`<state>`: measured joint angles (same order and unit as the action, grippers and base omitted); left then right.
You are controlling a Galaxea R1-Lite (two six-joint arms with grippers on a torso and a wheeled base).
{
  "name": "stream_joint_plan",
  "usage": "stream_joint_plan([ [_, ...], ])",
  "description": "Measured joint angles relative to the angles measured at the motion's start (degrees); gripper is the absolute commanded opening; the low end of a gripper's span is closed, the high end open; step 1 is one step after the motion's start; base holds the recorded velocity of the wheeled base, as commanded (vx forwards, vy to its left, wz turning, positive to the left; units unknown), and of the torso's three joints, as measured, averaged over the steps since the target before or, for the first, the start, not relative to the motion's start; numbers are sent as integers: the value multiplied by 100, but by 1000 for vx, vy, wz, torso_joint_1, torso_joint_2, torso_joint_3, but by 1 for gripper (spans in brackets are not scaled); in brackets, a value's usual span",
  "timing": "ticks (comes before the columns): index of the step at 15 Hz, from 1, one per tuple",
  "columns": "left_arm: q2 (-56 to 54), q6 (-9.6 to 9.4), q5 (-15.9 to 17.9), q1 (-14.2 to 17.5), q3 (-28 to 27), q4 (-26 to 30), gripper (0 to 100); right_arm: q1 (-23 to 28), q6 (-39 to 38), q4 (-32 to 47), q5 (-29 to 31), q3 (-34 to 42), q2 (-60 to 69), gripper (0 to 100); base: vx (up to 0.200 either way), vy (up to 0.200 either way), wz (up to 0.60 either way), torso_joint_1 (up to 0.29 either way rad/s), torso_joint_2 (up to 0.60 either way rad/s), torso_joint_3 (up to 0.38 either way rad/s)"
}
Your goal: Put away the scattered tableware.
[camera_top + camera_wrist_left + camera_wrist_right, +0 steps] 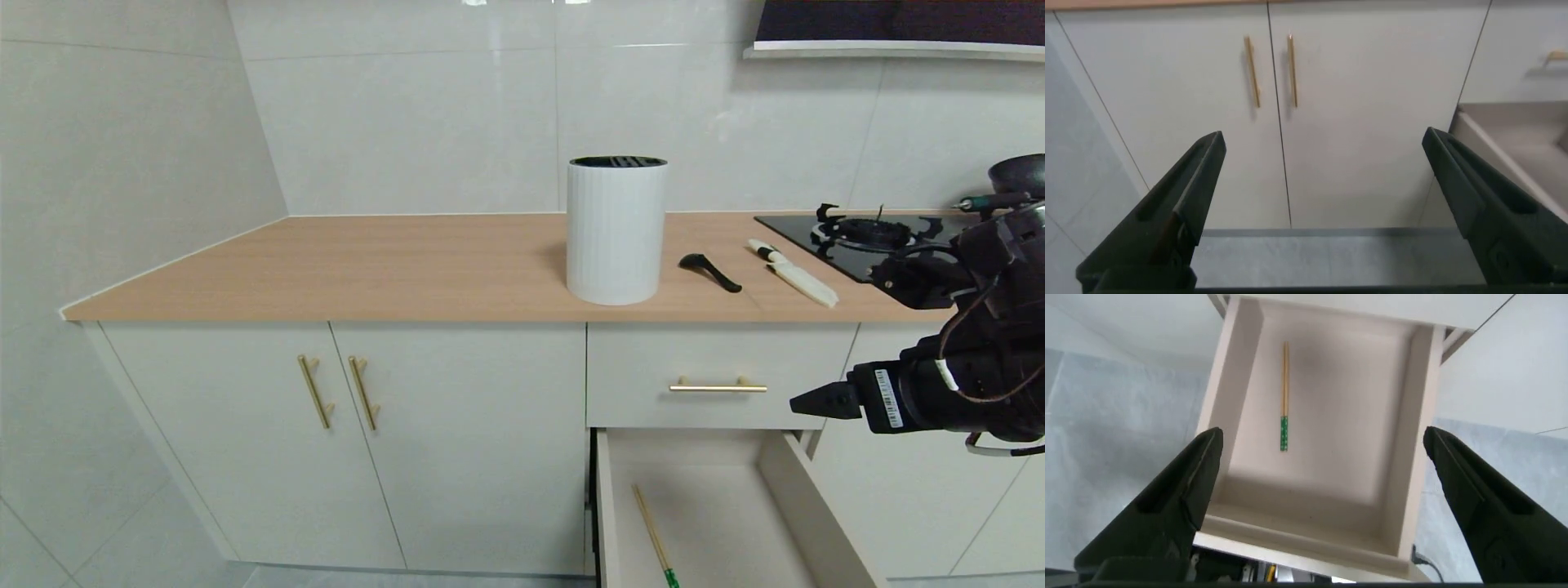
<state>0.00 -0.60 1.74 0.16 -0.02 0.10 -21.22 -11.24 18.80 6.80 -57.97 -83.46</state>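
Observation:
On the wooden counter (367, 265) a black spoon (709, 271) and a white-handled knife (792, 272) lie to the right of a white ribbed cylinder holder (615, 231). Below the counter, the lower drawer (804, 506) is pulled out, and a pair of wooden chopsticks with green ends (653, 535) (1285, 396) lies inside it. My right gripper (816, 402) (1323, 441) hovers open and empty above the drawer (1221, 400). My left gripper (1323, 139) is open and empty, low down, facing the cabinet doors (1372, 122).
A black gas hob (865, 233) sits at the counter's right end with a dark pot (1016, 175) behind it. The upper drawer with a gold handle (718, 387) is closed. Two cabinet doors with gold handles (314, 390) stand to the left.

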Motion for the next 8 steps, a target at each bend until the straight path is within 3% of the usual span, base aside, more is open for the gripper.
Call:
stream_joint_plan([
  [8, 0, -2, 2, 0, 2, -2, 100, 0, 7, -132, -11, 80, -35, 100, 0, 0, 0, 207, -484, -281],
])
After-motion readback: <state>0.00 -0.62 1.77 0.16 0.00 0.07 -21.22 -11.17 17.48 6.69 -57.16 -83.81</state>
